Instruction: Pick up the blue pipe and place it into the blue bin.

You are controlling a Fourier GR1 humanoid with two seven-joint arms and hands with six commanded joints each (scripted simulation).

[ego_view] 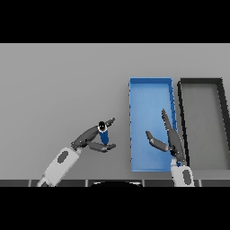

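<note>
- The blue pipe (103, 134) stands on the grey table (58, 90) a little below and left of the frame's centre; it is a short blue piece with a dark, ring-like top end.
- The left hand (93, 138) reaches in from the lower left, and its fingers and thumb are open on either side of the pipe: one dark finger passes above the pipe's top, another lies under its lower end.
- Whether the pipe is raised off the table or resting on it cannot be told from this view.
- The blue bin (150, 85) lies right of centre, a long rectangular tray running from mid-frame down toward the lower edge; its near left wall is just beside the pipe, to the right.
- The right hand (167, 139) hangs over the lower right part of the blue bin, fingers straight and spread, thumb pointing left; it holds nothing.
- That hand and its forearm cover part of the bin's right wall and lower floor.
- A black bin (201, 81) with a grey floor sits just right of the blue bin, their long sides nearly touching.
- The upper left of the table shows only bare grey surface.
</note>
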